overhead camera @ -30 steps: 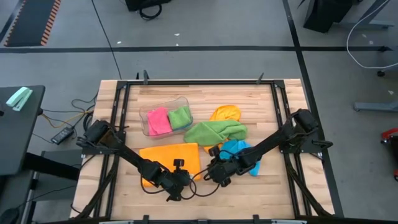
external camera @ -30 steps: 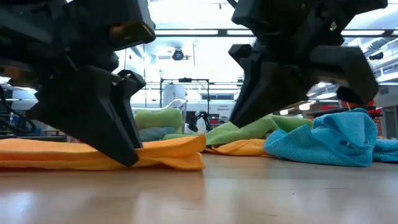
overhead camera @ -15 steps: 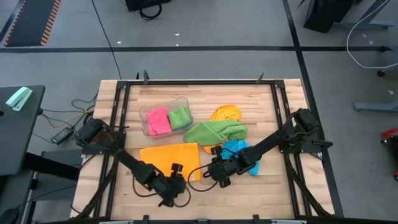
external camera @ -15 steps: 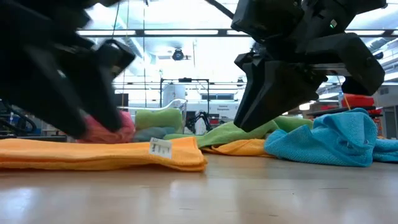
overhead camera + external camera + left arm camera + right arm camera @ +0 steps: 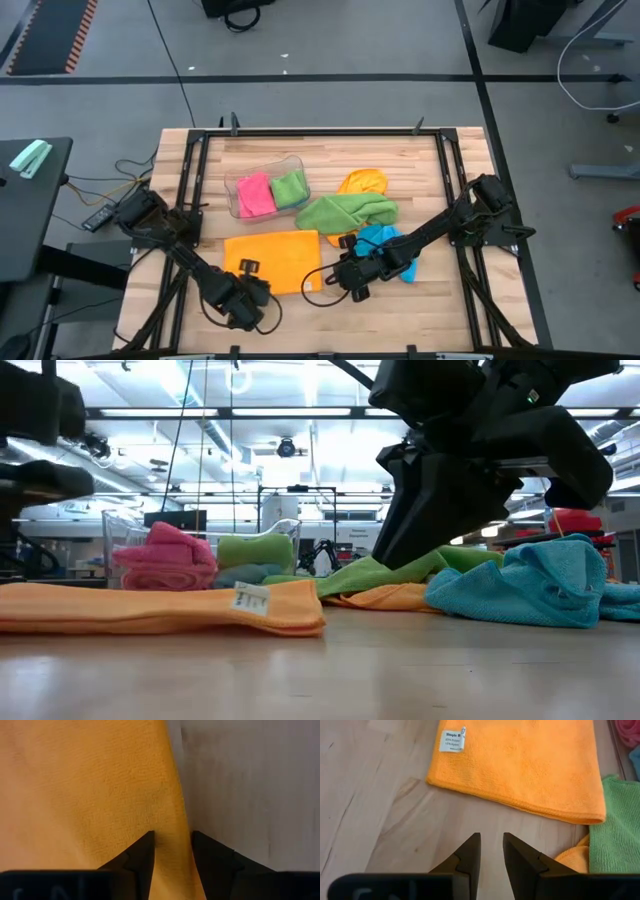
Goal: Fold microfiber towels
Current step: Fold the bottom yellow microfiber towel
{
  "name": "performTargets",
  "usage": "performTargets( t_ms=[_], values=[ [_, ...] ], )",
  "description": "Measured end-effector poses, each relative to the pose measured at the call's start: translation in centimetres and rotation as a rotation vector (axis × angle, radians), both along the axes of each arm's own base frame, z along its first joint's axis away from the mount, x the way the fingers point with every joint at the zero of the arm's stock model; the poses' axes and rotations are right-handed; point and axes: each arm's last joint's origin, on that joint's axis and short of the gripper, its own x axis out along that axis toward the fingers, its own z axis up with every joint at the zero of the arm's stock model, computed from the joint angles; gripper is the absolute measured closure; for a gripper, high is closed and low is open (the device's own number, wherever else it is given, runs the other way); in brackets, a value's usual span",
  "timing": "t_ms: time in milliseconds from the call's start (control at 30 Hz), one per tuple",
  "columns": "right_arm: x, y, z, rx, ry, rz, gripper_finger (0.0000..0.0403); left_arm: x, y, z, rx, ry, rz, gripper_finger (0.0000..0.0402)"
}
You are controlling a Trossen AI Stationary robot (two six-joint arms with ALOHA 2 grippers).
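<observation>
The flat orange towel [image 5: 272,260] lies spread on the wooden table [image 5: 440,310] as a folded rectangle, its nap fine and even, with a small white label [image 5: 453,741] at one corner. In the left wrist view its edge [image 5: 175,810] runs straight out from between the left gripper [image 5: 237,307]'s fingers [image 5: 137,860], which stand apart with the cloth's border under the gap, gripping nothing. The right gripper [image 5: 345,283] hovers just past the label corner; its fingers [image 5: 468,855] are slightly apart over bare wood, the towel ahead of their tips.

Beyond lie three loose towels: a crumpled green one [image 5: 345,211], a bunched sky-blue one [image 5: 385,245] under the right arm, and a second orange one [image 5: 362,183], partly under the green. A clear plastic tub [image 5: 262,188] holds three more, one pink [image 5: 254,194], one green and one blue. That makes seven towels counted: two orange, two green, two blue, one pink.
</observation>
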Motion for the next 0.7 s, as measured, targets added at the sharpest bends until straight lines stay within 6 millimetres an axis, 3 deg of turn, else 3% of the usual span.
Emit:
performTargets(
  t_ms=[533,700],
  values=[
    [0.1,0.0,0.0,0.028,-0.012,-0.031,0.0311,-1.0,-1.1,2.3,0.033,0.095,0.015,0.0251],
    [0.1,0.0,0.0,0.030,-0.013,-0.033,0.0311,-2.1,-1.1,2.5,0.094,0.155,-0.012,0.0245]
  ],
)
